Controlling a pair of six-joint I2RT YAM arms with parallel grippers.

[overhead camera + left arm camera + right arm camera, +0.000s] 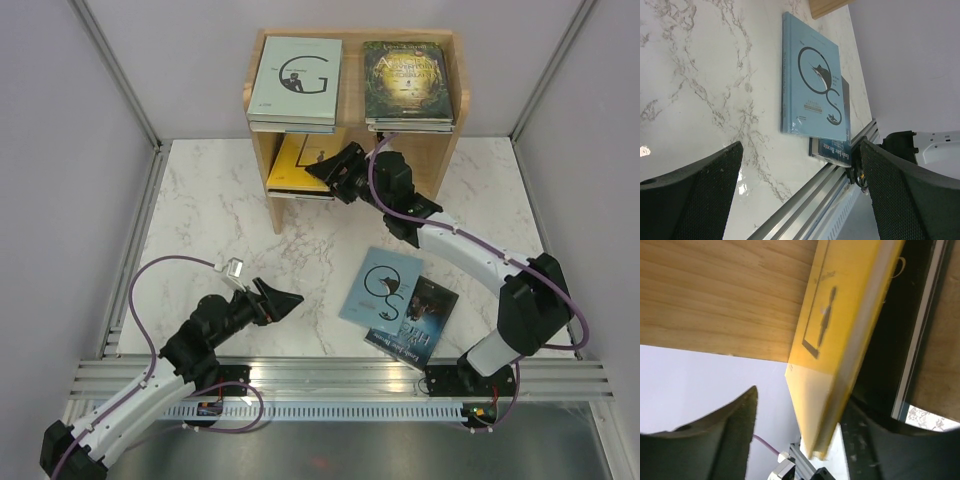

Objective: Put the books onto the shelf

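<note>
Looking past the right pincer [802, 407], its wrist camera shows jaws parted wider than the yellow book [840, 315] between them; only the overhead view places that book in the lower tier of the shelf [262, 150]. The left pincer [283, 298] gapes empty over open bench [210, 210], the blue book [812, 85] overlapping a dark book [832, 150] by the front rail [805, 200].

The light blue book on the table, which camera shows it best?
The left wrist view: the light blue book fills the middle of the frame, its cover design sharp, and it lies over a dark book. The top external view shows it whole but small. The right wrist view misses it entirely.
</note>
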